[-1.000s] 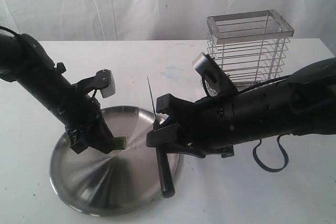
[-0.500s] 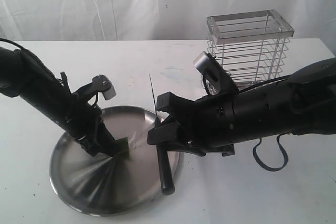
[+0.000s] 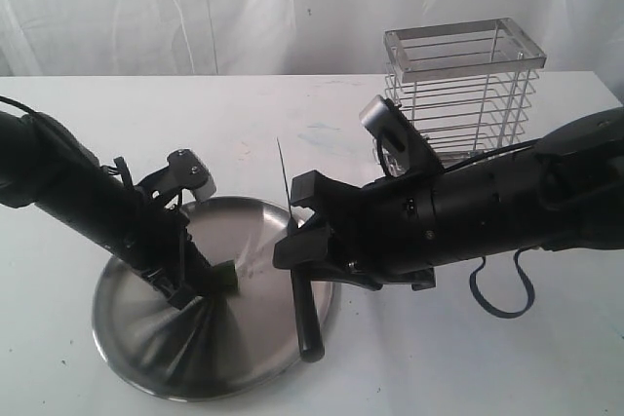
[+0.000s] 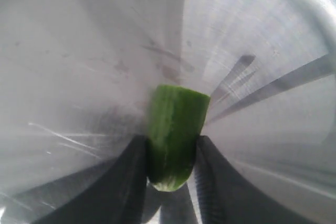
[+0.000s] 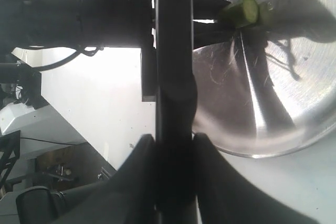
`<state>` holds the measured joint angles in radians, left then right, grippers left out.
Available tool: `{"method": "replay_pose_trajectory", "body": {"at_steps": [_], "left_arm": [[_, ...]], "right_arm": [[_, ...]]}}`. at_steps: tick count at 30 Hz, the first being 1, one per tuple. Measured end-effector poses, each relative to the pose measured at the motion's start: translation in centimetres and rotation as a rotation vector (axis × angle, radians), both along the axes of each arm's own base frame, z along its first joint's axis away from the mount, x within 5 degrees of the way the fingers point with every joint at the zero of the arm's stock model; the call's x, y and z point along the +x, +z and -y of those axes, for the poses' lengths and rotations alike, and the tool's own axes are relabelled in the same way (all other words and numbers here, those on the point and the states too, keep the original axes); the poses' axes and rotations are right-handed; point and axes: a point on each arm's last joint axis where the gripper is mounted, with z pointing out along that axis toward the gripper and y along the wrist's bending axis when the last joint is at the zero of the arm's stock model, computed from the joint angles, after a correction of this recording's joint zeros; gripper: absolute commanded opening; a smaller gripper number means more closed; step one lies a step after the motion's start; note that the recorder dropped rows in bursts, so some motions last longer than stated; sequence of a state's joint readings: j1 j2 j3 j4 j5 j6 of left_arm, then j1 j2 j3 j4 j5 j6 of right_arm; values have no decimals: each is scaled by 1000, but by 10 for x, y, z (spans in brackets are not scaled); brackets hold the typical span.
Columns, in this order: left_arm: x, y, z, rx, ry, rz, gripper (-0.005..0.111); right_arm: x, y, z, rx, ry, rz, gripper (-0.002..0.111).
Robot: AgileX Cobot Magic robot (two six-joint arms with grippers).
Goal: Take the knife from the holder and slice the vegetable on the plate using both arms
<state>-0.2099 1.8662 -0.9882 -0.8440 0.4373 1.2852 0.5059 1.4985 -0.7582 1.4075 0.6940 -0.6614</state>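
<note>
Stock as I see it from the console: one plate [image 3: 127, 338], steel, round, at 7 o'clock on the table [image 3: 507, 377]. One vegetable [image 4: 176, 129], a single green chunk, lies near the plate's centre, slightly toward 1 o'clock. The left gripper [image 3: 190, 291] is clamped on that chunk, one finger on each side. One knife [image 3: 307, 314] stands along the plate's 3 o'clock rim, with its blade tip toward 12 o'clock and its handle end overhanging the rim toward 6 o'clock. The right gripper [image 3: 297, 245] is clenched around the black handle. One wire holder [image 3: 463, 104] stands upright at 1 o'clock, well apart from the plate. Two arms in all. Bare tabletop shows at 11 o'clock and at 5 o'clock; the knife blade and the chunk are near each other but apart.
</note>
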Motion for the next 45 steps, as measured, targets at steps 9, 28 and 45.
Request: {"method": "replay_pose_trajectory", "body": {"at_steps": [9, 28, 45], "left_arm": [[-2, 0, 1, -11, -12, -15, 58], [-7, 46, -3, 2, -34, 148, 64], [-11, 132, -48, -41, 248, 466, 0]], "right_arm": [[0, 0, 0, 0, 0, 0, 0], [-2, 1, -1, 12, 18, -11, 0], [-44, -4, -63, 152, 102, -126, 0]]}}
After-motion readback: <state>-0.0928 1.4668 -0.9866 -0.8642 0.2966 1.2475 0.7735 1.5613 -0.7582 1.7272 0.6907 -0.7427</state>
